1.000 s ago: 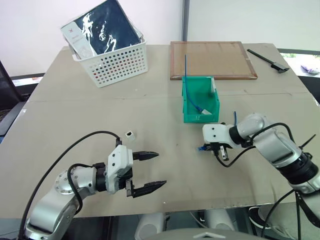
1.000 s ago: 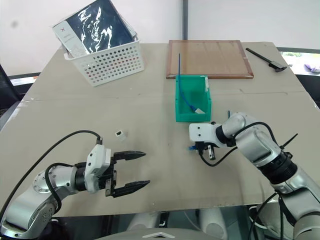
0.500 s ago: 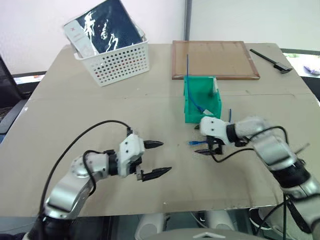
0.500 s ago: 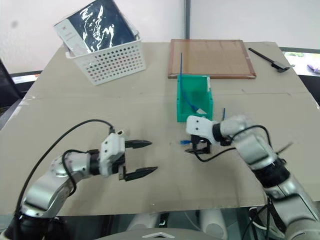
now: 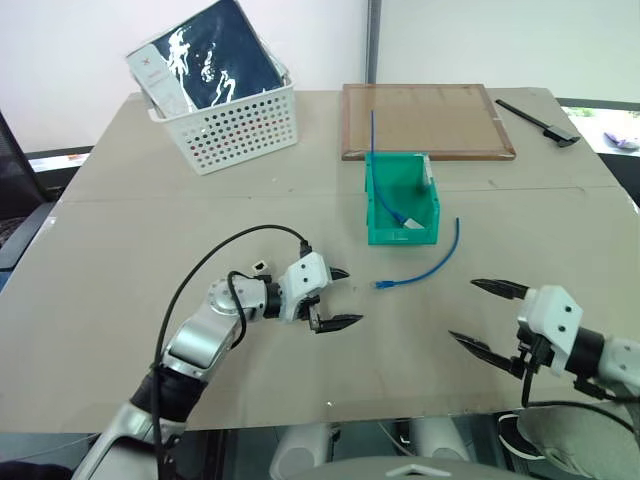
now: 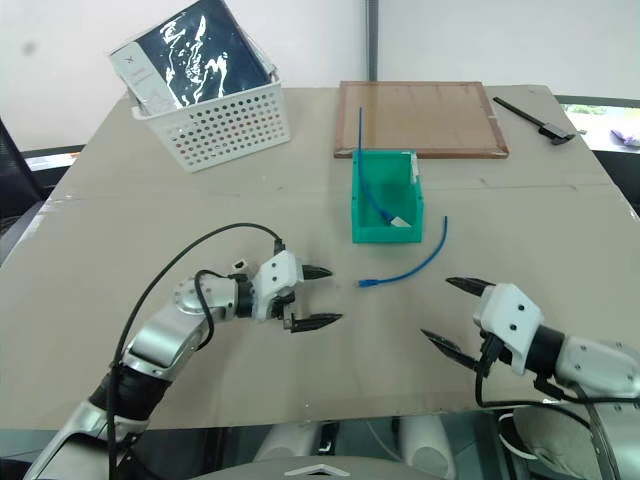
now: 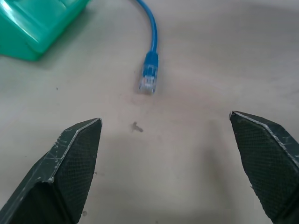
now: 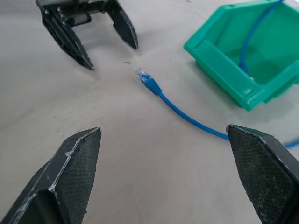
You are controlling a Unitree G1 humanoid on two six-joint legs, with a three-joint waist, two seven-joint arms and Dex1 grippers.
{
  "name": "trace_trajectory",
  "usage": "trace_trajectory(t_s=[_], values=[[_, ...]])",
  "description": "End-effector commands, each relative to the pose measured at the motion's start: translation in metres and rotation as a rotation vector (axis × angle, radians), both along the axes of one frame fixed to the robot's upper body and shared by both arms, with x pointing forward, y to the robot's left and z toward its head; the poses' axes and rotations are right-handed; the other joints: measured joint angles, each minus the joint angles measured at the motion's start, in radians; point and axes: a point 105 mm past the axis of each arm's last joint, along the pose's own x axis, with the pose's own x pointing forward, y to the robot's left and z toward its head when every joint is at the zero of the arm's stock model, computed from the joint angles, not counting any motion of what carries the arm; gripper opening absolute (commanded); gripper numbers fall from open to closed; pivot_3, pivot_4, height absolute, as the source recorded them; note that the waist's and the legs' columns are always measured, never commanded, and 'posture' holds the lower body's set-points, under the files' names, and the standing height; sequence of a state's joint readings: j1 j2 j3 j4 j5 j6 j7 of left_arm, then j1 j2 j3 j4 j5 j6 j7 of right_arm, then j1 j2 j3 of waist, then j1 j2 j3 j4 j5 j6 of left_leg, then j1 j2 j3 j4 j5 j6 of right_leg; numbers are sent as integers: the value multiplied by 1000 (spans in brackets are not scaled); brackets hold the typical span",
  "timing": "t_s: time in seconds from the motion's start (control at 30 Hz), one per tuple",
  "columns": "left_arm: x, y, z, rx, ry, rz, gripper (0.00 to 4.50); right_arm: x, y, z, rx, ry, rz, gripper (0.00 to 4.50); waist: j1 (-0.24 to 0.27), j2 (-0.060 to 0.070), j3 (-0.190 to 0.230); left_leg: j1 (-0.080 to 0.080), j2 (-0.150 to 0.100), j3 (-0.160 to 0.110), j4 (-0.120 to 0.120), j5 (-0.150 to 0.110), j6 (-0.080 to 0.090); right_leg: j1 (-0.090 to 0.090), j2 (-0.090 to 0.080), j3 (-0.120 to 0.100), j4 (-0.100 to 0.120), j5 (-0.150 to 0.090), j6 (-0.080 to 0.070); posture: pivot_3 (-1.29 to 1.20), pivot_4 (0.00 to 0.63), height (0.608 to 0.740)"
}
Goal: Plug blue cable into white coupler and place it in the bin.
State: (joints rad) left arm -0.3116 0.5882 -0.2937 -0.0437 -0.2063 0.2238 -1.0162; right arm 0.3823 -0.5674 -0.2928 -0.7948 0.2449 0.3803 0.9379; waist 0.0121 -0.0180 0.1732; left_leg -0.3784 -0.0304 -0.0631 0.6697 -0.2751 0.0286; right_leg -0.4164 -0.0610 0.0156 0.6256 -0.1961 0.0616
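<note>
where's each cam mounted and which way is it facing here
Head, both eyes: forward and down over the table; both arms, open left pincer, open right pincer.
Left wrist: along its own fingers at the blue cable plug, bin corner.
Right wrist: along its own fingers, facing the left pincer.
Shared: cable and bin.

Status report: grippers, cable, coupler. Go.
Left gripper open, empty, facing cable plug. Right gripper open, empty. Blue cable loose on table beside bin. White coupler unplugged behind left wrist.
</note>
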Motion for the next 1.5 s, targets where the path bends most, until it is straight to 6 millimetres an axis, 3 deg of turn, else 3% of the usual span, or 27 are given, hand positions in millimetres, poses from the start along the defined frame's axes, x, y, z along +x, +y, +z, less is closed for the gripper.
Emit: trace_trajectory(t_s=[0.03, 0.17, 0.43, 0.57, 0.7, 0.8, 1.0, 1.2, 1.37, 1.5], values=[[8, -7, 2, 5, -42, -49, 4500, -12, 1, 13, -2, -78, -38, 4221, 2, 0, 0, 0, 0, 0, 0, 0, 0, 0, 0, 0, 0, 1, -2, 0, 150, 740], [22, -17, -3, 4, -42, -47, 4500, -25, 5, 11, 11, -55, -48, 4221, 2, -1, -1, -1, -2, 1, 1, 0, 0, 0, -2, 1, -1, 2, -2, 0, 150, 740], [23, -33, -6, 1, -41, -104, 4500, -29, 4, 8, 7, -45, -70, 4221, 2, -1, -1, 0, -1, 1, 1, 0, 0, 0, -1, 1, 0, 1, -1, 0, 150, 740], [21, -35, -9, 21, -36, -127, 3282, -30, 3, 7, 7, -44, -80, 4282, 2, -2, -1, 0, -1, 0, 1, 0, 0, 0, -2, 0, -1, 1, -1, 0, 150, 740], [22, -40, -11, 20, -31, -141, 1280, -30, 2, 5, 1, -41, -87, 4282, 2, -2, -2, 0, -1, 0, 1, 0, 0, 1, -2, 1, -1, 1, -1, 0, 150, 740], [22, -43, -11, 20, -34, -158, 40, -29, 0, 2, 3, -22, -104, 4282, 2, -2, -2, 0, -1, 0, 1, 0, 0, 1, -2, 0, -1, 1, -1, 0, 150, 740], [17, -47, 2, -35, -62, -222, 40, -26, 2, -8, 68, 57, -181, 4282, 2, -2, -2, 0, -1, 0, 1, 0, 0, 1, -2, 0, -1, 1, -2, 0, 150, 740], [-3, -67, 62, -285, -255, -379, 40, -15, 25, -14, 535, 300, -366, 4282, 3, -2, -2, -2, 0, -2, 1, 0, 0, 0, -2, 0, -1, 2, -3, 0, 150, 740], [-1, -71, 82, -360, -370, -377, 0, 0, 43, 3, 720, 313, -376, 2732, 0, -1, -2, -1, -1, -1, 1, 0, 0, 0, -3, 1, -1, 0, -6, 0, 150, 740], [1, -69, 89, -372, -439, -363, 0, 17, 52, 25, 894, 286, -366, 2732, 0, -1, -2, -1, 0, -1, 1, 0, 0, 0, -1, 0, -1, 2, -3, 0, 150, 740]])
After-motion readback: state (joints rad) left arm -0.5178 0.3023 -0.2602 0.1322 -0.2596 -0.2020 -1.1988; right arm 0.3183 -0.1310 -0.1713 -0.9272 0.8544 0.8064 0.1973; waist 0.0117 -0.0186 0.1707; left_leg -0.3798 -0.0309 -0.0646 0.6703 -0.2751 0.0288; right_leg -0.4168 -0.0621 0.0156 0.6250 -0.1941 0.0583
